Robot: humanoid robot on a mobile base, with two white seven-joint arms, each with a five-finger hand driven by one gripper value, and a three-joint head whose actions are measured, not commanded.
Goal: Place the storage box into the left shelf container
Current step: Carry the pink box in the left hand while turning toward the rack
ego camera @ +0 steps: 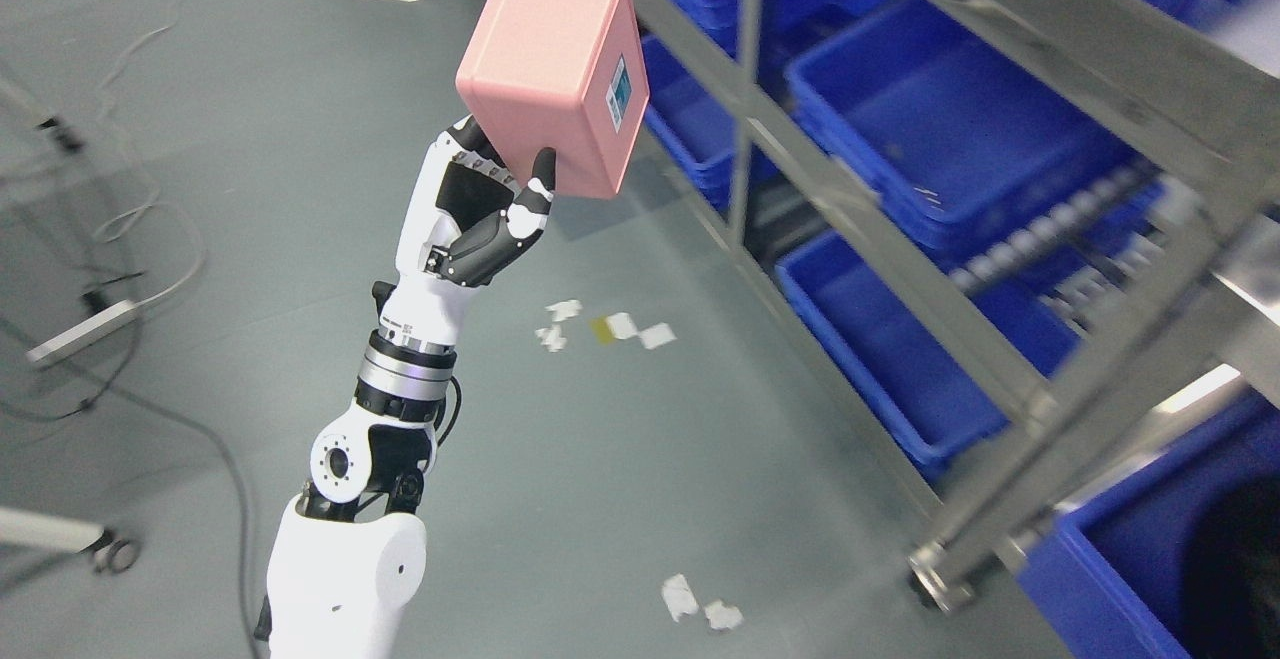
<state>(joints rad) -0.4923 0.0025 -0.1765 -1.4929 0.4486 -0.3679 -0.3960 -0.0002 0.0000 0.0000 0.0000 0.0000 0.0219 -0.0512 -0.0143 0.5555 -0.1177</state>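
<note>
Up high, the left hand grasps a smooth pink storage box with rounded corners, fingers wrapped beneath. Glossy blue plastic bins fill the metal shelf at right.

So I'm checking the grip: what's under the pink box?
The left hand holds the pink box from below, thumb on its front face. The other fingers are hidden behind it. Grey floor lies below.

1 pink box, 1 robot hand in view, 1 metal shelf rack. Blue bins: approx 6 visible, some cut off by frame edge. White paper scraps on floor: approx 6 bits, 2 groups. 1 power strip, several cables
</note>
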